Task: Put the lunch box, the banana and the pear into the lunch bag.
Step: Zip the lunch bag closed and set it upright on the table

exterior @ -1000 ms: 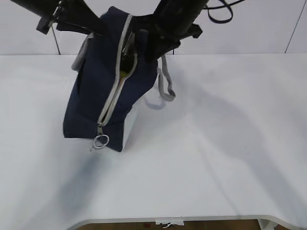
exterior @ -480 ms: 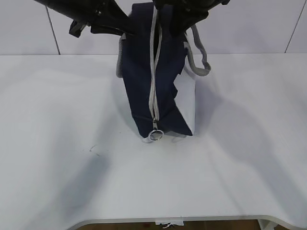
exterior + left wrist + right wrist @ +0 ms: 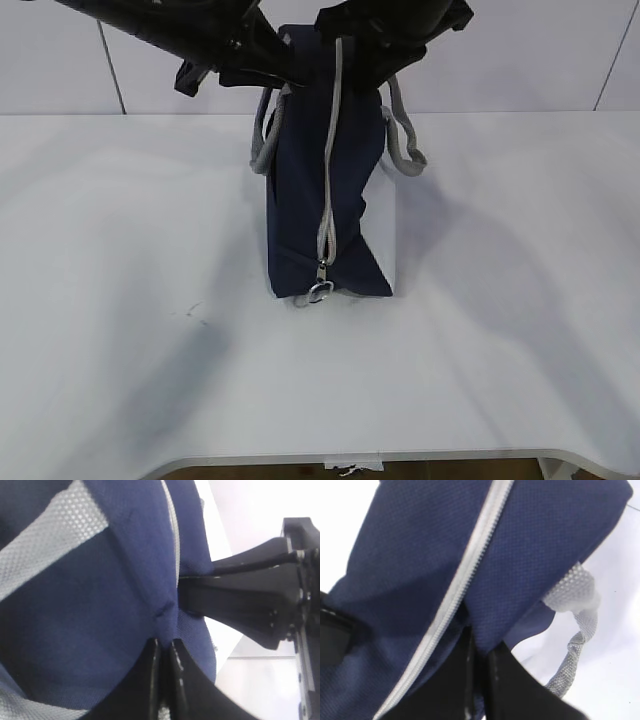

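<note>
**Lunch bag held upright by both arms, zipper open**

While both arms reach in from the top of the exterior view, the large boxy navy-blue fabric lunch bag (image 3: pixel 315 190) stands upright near the middle of the white bench (image 3: pixel 500 340), its lower end touching the surface. A white lower panel shows on its right side.

The grey zipper (image 3: pixel 328 180) runs down the face toward the camera, and its two sides are unzipped but lie close together. The metal ring pull (image 3: pixel 319 292) hangs at the bottom of the zipper, just above the bench. Grey webbing handles (image 3: pixel 403 140) loop out on either side near the top.

Left gripper (image 3: pixel 165 652): in the left wrist view the jaws are pressed together on a fold of navy fabric just beside the zipper. The other arm's black fingers come in from the right and meet the same seam.

Right gripper (image 3: pixel 480 645): in the right wrist view the jaws are likewise pressed together, pinching a fold of the bag's fabric next to the zipper, with one grey handle hanging to the right.

Lunch box, banana and pear: not visible in any view; the bag's interior cannot be seen.
</note>
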